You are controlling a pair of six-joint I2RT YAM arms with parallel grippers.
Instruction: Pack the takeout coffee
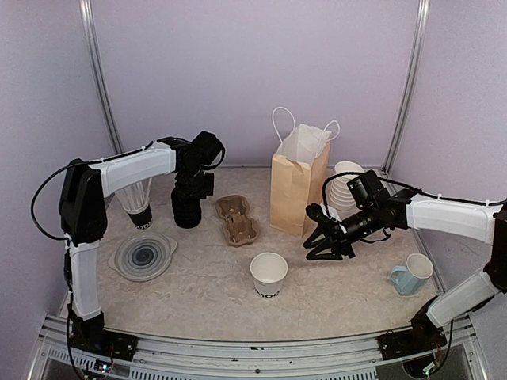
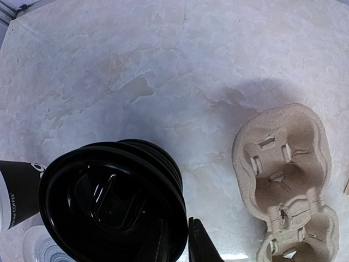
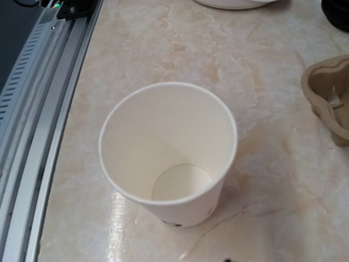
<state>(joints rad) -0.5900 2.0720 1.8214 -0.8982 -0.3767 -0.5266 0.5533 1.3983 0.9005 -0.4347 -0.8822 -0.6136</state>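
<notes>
One lidless cup (image 1: 268, 275) stands before pulp carrier (image 1: 237, 219) and bag (image 1: 299, 186).

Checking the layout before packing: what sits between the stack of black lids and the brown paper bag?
The cardboard cup carrier lies between the lid stack and the bag, clearest in the top view.
</notes>
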